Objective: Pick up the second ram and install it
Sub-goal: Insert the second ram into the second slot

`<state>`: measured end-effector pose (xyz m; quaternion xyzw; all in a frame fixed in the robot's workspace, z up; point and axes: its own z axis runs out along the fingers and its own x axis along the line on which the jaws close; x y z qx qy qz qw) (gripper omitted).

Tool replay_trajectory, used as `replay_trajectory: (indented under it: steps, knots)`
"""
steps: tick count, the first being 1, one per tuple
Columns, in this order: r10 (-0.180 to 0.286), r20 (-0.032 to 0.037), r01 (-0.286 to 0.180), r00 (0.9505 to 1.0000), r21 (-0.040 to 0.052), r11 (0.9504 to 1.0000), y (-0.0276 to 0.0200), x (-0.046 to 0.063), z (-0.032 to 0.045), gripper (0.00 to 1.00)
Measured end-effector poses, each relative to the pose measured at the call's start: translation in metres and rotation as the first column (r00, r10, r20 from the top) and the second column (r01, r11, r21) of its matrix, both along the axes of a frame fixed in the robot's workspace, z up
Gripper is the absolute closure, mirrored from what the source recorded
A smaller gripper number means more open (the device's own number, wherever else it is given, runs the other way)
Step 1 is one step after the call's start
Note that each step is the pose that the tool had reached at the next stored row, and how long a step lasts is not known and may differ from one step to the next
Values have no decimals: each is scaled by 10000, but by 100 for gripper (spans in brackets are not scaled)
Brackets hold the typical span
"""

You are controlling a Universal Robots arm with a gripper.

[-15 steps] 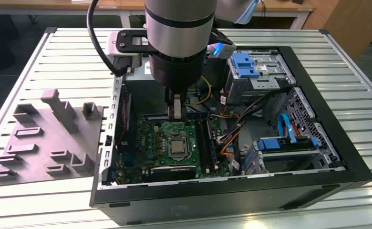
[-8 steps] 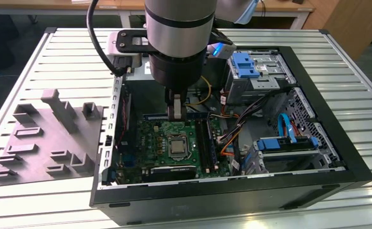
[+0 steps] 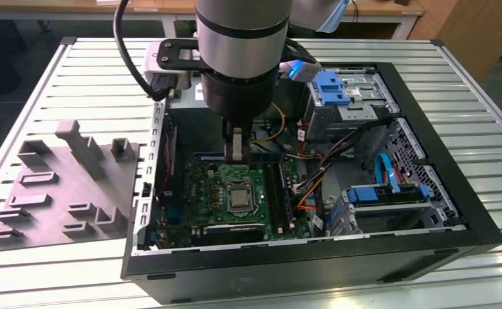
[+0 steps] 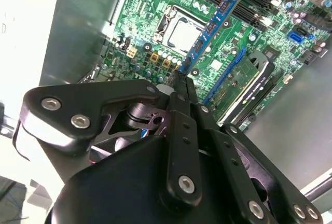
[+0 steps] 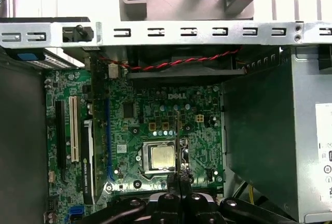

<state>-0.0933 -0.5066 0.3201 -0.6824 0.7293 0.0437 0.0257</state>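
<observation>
Currently the ram is clamped near its middle by the gripper, motherboard below; judged light, stiff, fragile, so edges are best held.

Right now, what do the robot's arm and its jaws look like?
The arm is a fat silver tube with a black ring, turning black lower down. A black cable hangs beside it. The jaws are black metal bars joined by shiny silver screws.
</observation>
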Motion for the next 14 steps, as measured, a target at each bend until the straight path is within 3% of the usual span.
replay_trajectory:
  steps: [3,7,11,14]
  knots:
    - [-289,0,289,9996,1,9996,0,0,-3,89]
    - [-1056,0,1056,9944,-1,9944,0,0,-9,89]
    - [-1777,0,1777,9841,-1,9841,0,0,-15,89]
    - [-2322,0,2322,9727,0,9727,0,0,-18,89]
